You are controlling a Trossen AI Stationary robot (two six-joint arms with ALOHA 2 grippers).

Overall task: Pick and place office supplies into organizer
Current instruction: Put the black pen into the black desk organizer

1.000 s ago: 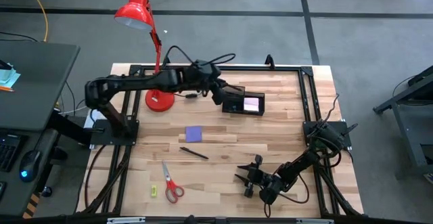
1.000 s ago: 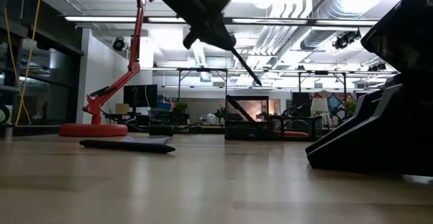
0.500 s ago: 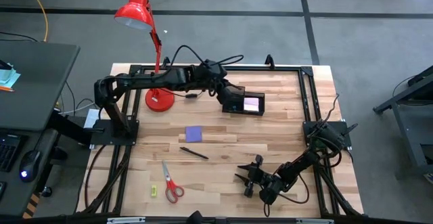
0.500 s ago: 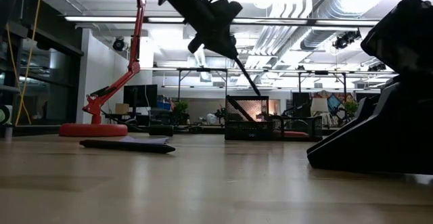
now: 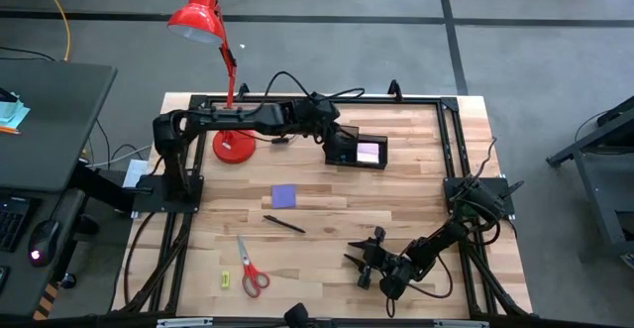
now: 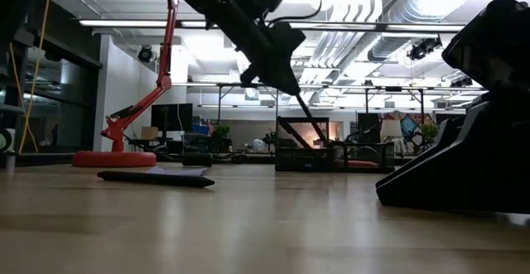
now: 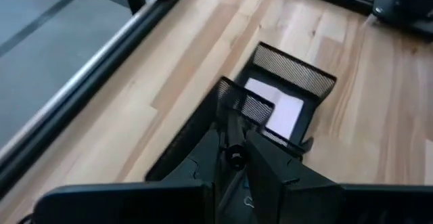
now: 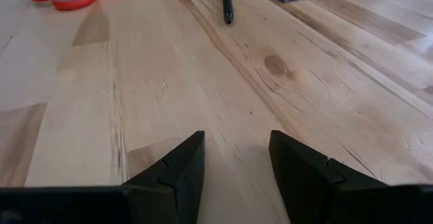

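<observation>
In the high view the left gripper (image 5: pixel 332 138) is reaching across the upper middle of the frame to the organizer (image 5: pixel 359 152), which is sitting just right of centre near the table's far edge with a pink pad (image 5: pixel 368 152) already lying in one compartment; so the step in hand looks like dropping a pen into the organizer. Still waiting on the table are the purple pad (image 5: pixel 284 196) at centre, a second pen (image 5: pixel 284 224) just below it, the scissors (image 5: pixel 250 268) at lower left and a tiny yellow-green piece (image 5: pixel 225 279) beside them. The right gripper (image 5: pixel 369 262) is resting at lower right, well apart from all of these. In the low view the left arm is coming down from the upper left, holding a thin dark pen (image 6: pixel 304 114) slanted with its tip pointing down toward the organizer at centre. In the left wrist view the fingers are closed almost fully on the pen (image 7: pixel 235 158), whose end is showing between them, right over the organizer's mesh walls. The next move, I judge, calls for lining the tip over a narrow slot and then letting go. In the right wrist view the right fingers (image 8: pixel 176 170) are standing partly apart over bare wood, gripping nothing, with pen, scissors and purple pad at the frame's top.
</observation>
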